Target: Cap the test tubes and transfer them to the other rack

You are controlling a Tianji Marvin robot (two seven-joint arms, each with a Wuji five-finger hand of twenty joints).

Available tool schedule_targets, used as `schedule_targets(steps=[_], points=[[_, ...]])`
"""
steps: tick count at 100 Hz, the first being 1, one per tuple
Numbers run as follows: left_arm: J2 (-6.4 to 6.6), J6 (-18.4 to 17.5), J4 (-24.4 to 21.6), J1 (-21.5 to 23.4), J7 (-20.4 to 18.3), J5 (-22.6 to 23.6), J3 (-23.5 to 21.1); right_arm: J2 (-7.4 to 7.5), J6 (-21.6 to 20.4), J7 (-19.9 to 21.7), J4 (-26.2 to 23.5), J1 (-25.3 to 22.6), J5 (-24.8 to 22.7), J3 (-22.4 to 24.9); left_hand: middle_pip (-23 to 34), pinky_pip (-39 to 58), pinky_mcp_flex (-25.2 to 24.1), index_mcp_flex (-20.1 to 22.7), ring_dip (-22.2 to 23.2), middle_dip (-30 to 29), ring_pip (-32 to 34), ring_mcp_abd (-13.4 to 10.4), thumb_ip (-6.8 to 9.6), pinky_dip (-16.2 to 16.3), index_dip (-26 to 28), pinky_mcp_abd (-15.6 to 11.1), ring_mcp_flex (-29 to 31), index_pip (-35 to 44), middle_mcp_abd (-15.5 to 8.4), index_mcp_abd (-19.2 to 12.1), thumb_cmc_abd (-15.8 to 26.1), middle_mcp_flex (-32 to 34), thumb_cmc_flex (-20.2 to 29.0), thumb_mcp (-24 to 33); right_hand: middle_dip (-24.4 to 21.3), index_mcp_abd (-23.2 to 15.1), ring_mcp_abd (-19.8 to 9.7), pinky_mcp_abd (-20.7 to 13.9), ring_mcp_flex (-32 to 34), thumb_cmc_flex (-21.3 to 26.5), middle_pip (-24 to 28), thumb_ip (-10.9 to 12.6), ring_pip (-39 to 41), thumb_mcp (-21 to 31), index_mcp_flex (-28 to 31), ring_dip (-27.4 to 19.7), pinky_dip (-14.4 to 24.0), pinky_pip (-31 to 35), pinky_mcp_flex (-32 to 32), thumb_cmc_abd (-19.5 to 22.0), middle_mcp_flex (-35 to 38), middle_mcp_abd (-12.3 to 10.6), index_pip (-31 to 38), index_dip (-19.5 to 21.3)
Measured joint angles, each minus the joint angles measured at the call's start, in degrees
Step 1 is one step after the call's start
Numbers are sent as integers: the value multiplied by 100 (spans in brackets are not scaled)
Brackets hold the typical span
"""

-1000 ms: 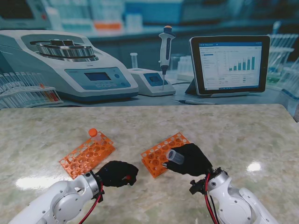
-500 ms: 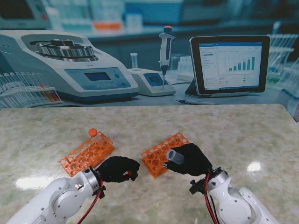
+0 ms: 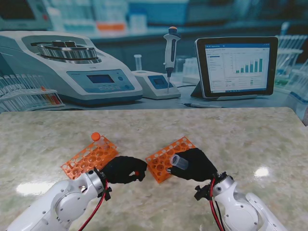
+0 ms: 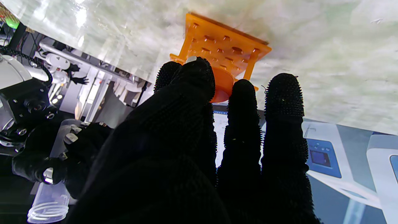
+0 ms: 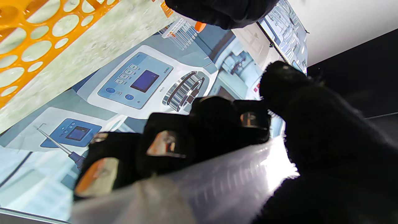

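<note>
My right hand (image 3: 196, 165) is shut on a clear uncapped test tube (image 3: 179, 161), tilted with its open mouth toward my left hand; the tube (image 5: 199, 183) lies across the fingers in the right wrist view. My left hand (image 3: 122, 169) pinches a small orange cap (image 3: 137, 173), seen as an orange disc (image 4: 221, 87) between thumb and fingers in the left wrist view. The cap sits a short way from the tube mouth. One orange rack (image 3: 168, 159) lies between the hands, partly under the right one. A second orange rack (image 3: 90, 159) on my left holds one orange-capped tube (image 3: 96, 137).
A centrifuge (image 3: 72, 67), a small device with a pipette (image 3: 169, 53) and a tablet (image 3: 237, 66) line the far edge of the marble table (image 3: 231, 130). A rack of tubes (image 3: 26, 96) stands at the far left.
My left hand has moved right and slightly away from me with the orange cap, closing on the tube's mouth. The right hand and its tube have barely shifted.
</note>
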Motion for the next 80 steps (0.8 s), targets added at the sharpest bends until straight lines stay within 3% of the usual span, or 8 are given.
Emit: schedule_targets(steps=[80], points=[[-92,-73,-330,-47,185,-293,-82,21,27,148,27,60,92,-48,-23,-3,0,0,23,1,-63,8,0,0,2,5,0,1,0,11,1,0,26,1,0,0,0,0,0,0,0,-2,0,0,0,0,-1,0,0,1,0,0,0,2]])
